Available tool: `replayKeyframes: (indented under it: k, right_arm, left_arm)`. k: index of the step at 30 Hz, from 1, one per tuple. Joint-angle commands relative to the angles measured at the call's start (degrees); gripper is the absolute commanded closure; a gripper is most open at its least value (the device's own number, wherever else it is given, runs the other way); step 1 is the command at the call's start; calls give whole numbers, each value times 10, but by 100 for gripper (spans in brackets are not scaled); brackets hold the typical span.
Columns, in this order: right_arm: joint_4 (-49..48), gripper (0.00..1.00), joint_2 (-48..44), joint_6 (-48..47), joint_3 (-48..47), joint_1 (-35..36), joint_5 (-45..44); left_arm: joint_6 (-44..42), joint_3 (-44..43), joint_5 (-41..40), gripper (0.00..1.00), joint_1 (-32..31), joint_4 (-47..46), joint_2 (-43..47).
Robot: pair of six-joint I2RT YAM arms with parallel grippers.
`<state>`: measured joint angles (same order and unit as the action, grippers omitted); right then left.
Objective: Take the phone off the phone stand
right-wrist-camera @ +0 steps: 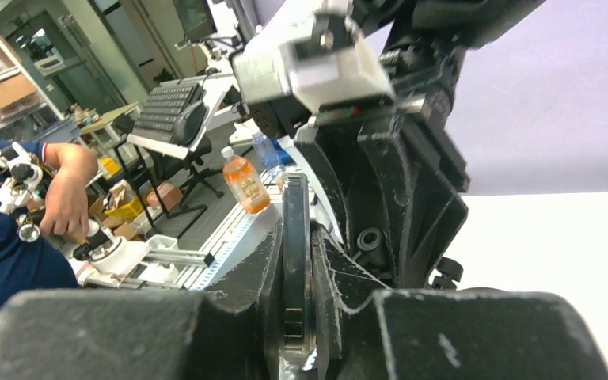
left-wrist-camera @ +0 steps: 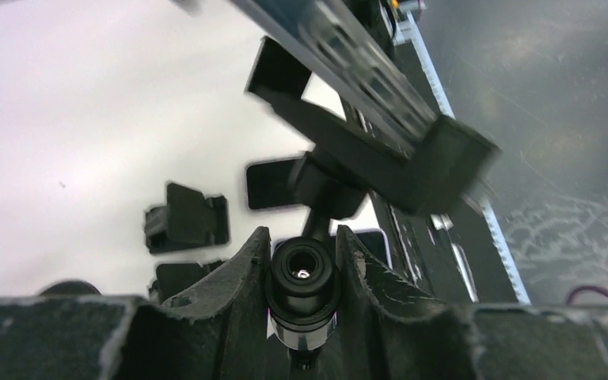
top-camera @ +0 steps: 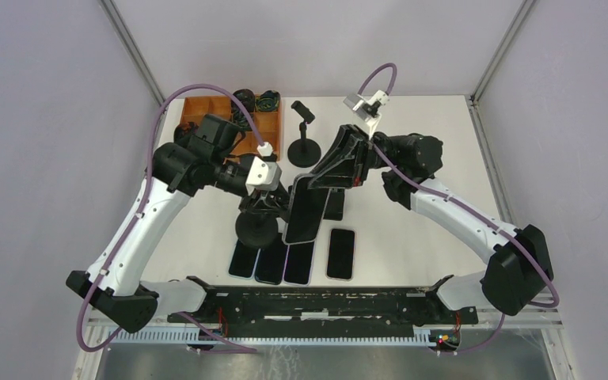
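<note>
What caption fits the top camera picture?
Left gripper holds the phone stand while right gripper pinches the phone.

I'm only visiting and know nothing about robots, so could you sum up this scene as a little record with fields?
Left gripper: shut on the phone stand, at its stem
Right gripper: shut on the phone
Phone off stand: cannot tell
Flat on the table: four other phones
Farther back: second stand, wooden tray

We log a wooden tray (top-camera: 206,109) holding cables (top-camera: 265,100); spare stand (top-camera: 304,150) just right of the tray; four flat phones (top-camera: 340,253) well nearer.
</note>
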<state>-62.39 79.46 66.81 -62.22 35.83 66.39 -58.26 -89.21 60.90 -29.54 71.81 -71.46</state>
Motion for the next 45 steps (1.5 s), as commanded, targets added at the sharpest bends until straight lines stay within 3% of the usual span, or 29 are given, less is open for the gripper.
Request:
replayKeyframes:
  k: [1,12,16,21,25,29,35,45]
  right_arm:
    - [-135,100,-50,49,-35,-60,-137]
    - [-77,100,-65,24,-3,-65,-119]
    - [119,100,-95,-79,-18,-113,-108]
    - [584,100,-119,-321,-68,-193,-170]
    - [763,100,-134,-438,-18,-223,-224]
    - [867,100,-127,-524,35,-226,-286]
    - [888,100,-102,-568,102,-228,-337]
    - [771,100,-27,-545,229,-228,-300]
  left_arm:
    - [-50,19,-48,98,-8,122,27]
    - [-46,-8,-42,98,-9,121,19]
    - [-45,-17,-56,98,-8,121,20]
    - [-43,-26,-73,98,-8,112,21]
    - [-31,-33,-79,98,-8,98,22]
    - [-30,-38,-85,98,-8,96,20]
    - [-28,-41,-86,98,-8,95,21]
    - [-25,-45,-85,98,-8,91,20]
